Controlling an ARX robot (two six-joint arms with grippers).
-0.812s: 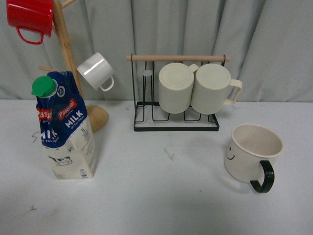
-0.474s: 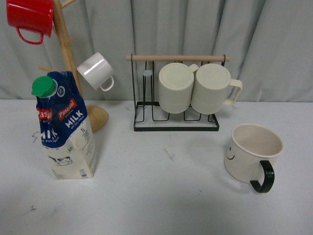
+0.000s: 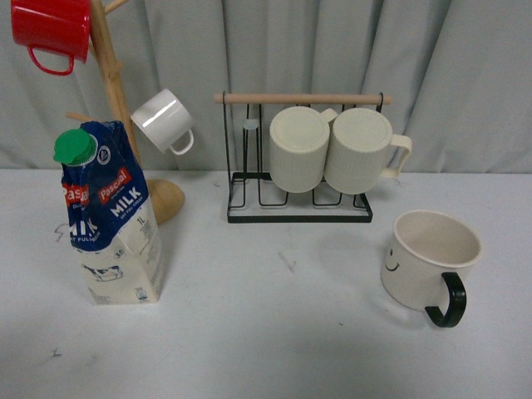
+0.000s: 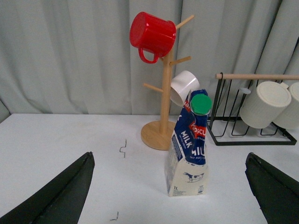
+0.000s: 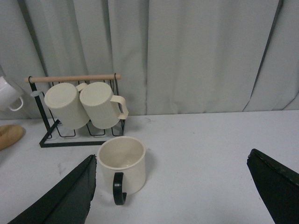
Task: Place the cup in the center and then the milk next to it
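Neither arm shows in the front view. Both wrist views show the fingers spread wide with nothing between them: left pincer open, right pincer open.

The cup stands upright at the right of the counter, nearer than the wire rack, with its black handle turned toward the near side. The milk stands upright at the left, just in front of the wooden mug tree. The centre of the counter, in front of the rack, is bare.

Judgement: the cup comes first, and nothing is gripped yet. The right arm is the closer one. In its wrist view the cup sits off toward one finger, so the arm should line up on the cup before descending. Pinching the rim wall away from the handle looks steadier than taking the handle. The cup should be lifted clear, carried left and set down short of the rack, leaving room on its left for the carton.
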